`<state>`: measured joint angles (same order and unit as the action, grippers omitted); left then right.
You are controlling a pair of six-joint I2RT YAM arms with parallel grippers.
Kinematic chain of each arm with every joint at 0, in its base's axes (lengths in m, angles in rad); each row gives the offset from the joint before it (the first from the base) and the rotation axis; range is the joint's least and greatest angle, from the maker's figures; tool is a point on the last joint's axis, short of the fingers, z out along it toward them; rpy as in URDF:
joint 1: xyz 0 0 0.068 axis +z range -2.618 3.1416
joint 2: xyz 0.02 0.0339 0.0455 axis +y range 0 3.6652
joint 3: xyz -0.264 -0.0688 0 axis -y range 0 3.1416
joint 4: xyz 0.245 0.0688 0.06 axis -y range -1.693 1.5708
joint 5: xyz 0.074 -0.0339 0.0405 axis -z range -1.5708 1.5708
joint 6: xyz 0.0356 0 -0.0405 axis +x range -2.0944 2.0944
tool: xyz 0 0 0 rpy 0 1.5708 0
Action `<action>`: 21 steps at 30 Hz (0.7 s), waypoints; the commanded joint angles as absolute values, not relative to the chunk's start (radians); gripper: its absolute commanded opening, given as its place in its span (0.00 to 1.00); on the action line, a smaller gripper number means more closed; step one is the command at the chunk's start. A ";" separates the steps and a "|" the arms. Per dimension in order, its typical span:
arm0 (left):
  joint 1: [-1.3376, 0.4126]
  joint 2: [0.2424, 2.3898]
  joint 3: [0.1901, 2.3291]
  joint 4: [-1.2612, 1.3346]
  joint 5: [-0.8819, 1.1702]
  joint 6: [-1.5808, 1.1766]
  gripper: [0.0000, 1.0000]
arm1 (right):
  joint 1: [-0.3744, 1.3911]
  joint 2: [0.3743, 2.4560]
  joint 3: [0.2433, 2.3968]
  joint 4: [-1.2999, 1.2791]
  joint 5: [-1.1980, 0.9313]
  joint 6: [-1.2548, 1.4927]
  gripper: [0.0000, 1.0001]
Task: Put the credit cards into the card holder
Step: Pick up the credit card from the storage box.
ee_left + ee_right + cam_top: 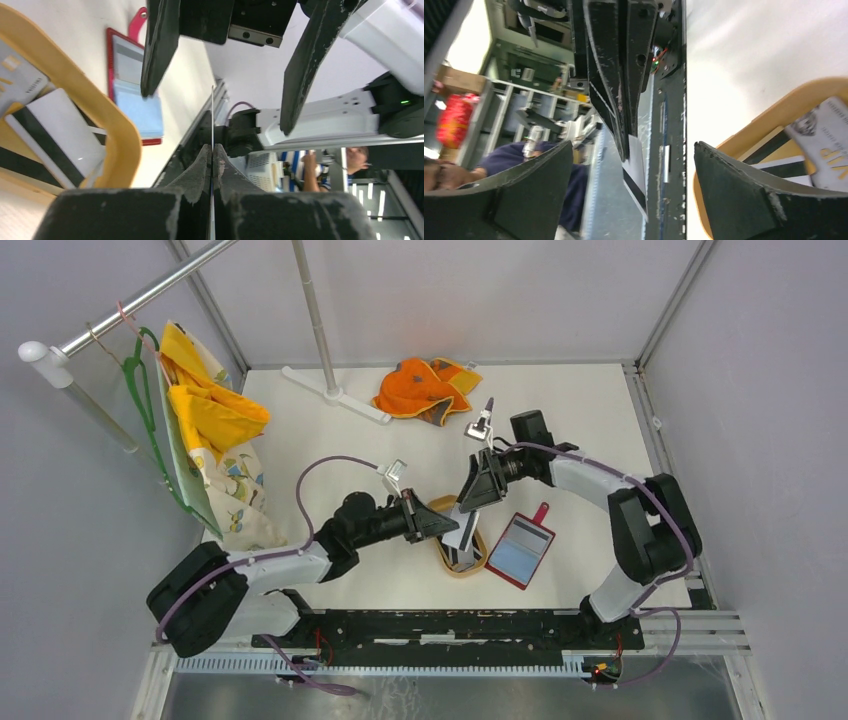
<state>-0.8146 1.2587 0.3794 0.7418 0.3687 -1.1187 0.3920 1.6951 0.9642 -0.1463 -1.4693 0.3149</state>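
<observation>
Over the tan tray, my left gripper is shut on a white credit card, which shows edge-on in the left wrist view. My right gripper stands open around that card; its fingers are apart from the card on both sides. At least three more credit cards lie in the tray. The red card holder lies open on the table just right of the tray, pale blue inside up.
The tan oval tray sits under both grippers. An orange cloth lies at the back, beside a white stand foot. Yellow cloths hang from a rail at the left.
</observation>
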 commanded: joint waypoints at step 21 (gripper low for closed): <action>-0.759 0.965 0.499 0.894 0.446 -1.961 0.02 | 0.277 0.820 0.772 -0.232 -0.787 -0.311 0.98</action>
<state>-0.7631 0.9947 0.4145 0.8612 0.4477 -1.8469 0.2794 0.8665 0.8371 -0.3737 -0.7910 -0.3435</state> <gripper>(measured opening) 0.029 0.979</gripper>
